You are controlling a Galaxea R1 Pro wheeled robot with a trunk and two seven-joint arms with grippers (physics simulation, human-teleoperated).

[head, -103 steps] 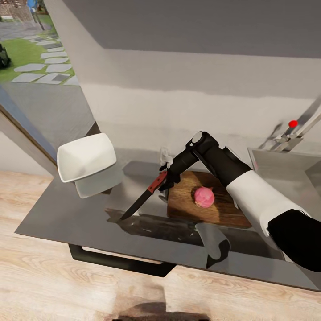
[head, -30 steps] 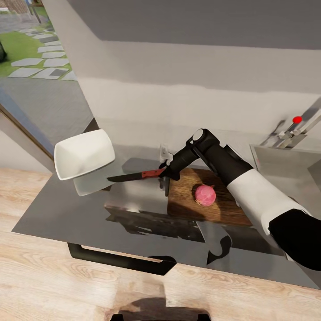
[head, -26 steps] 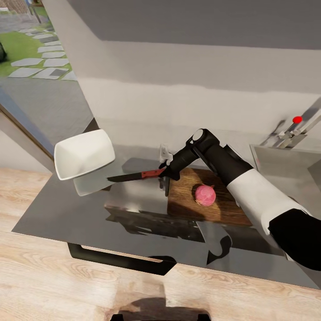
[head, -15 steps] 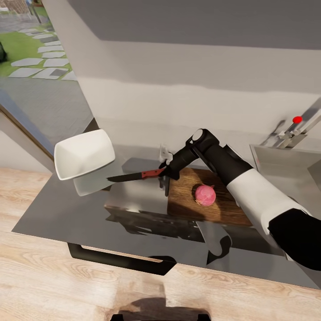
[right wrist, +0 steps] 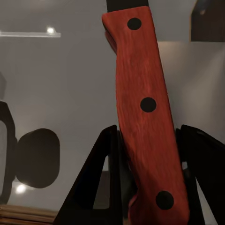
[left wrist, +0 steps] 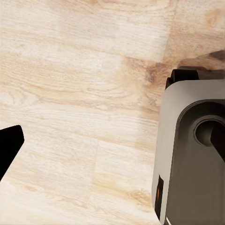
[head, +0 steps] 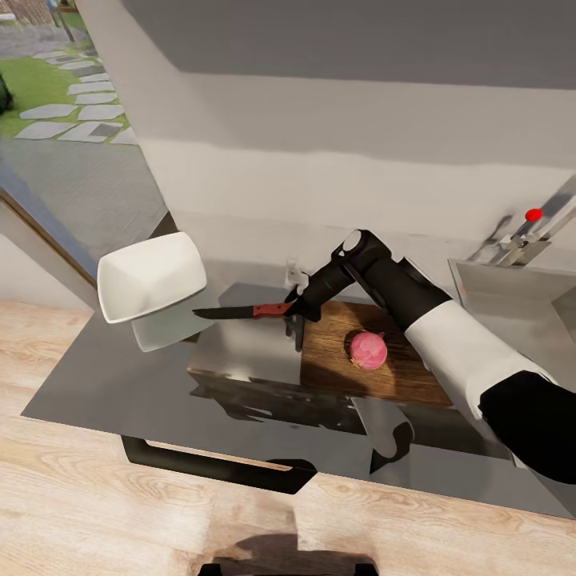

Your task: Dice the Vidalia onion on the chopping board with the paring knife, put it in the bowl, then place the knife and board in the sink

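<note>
My right gripper [head: 296, 307] is shut on the red-orange handle of the paring knife [head: 240, 311]. It holds the knife level above the countertop [head: 112, 384], the dark blade pointing left toward the white square bowl [head: 152, 276]. In the right wrist view the riveted knife handle [right wrist: 145, 108] sits between the black fingers [right wrist: 105, 159]. The pinkish round Vidalia onion [head: 368, 350] lies whole on the brown chopping board [head: 328, 364], to the right of the gripper. The sink [head: 512, 300] is at the far right. In the left wrist view my left gripper [left wrist: 112, 145] hangs open over the wooden floor.
A chrome faucet with a red knob [head: 526, 214] stands behind the sink. A window with a garden view is at the upper left. A white wall runs behind the counter. The grey robot base [left wrist: 192, 154] is beside the left gripper.
The knife has swung up from pointing down-left at the counter to lying level with its tip near the bowl. In the last second it rose a little more. The head view shifted slightly.
</note>
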